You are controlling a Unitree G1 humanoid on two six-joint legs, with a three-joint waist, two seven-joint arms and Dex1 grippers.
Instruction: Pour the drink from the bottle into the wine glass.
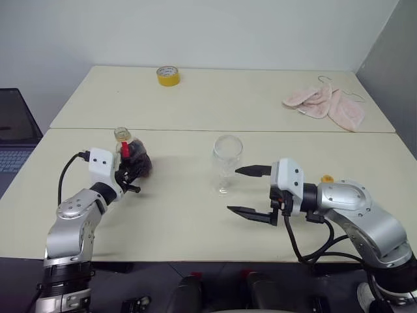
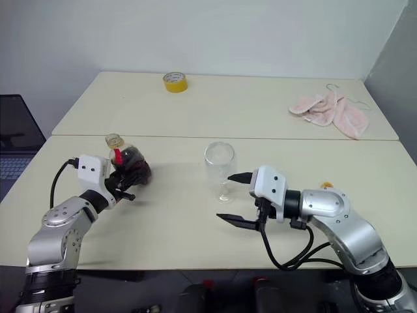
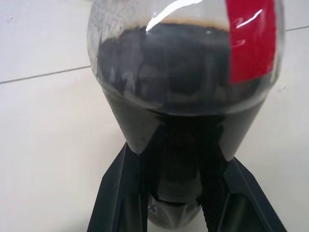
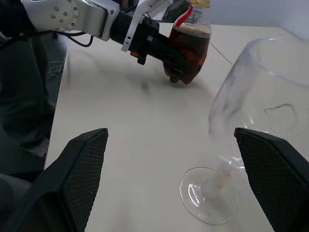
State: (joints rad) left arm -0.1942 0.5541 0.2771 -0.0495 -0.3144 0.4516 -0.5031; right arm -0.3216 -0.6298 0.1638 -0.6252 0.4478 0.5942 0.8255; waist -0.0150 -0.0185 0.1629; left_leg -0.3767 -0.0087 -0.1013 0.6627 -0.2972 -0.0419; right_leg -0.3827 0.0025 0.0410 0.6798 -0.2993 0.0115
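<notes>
Left gripper (image 1: 132, 175) of mine is clamped round the bottle (image 1: 133, 158), drink (image 4: 187, 48) dark inside; right gripper (image 1: 251, 192) gapes wide, the wine glass (image 1: 226, 161) just beyond its fingertips.

The right end effector (image 4: 176, 183) stands wide open just short of the wine glass (image 4: 251, 111) on the desk (image 4: 125, 125). Beyond, the left end effector (image 4: 166, 50) clasps the bottle (image 4: 189, 48) of dark drink (image 4: 190, 55).
</notes>
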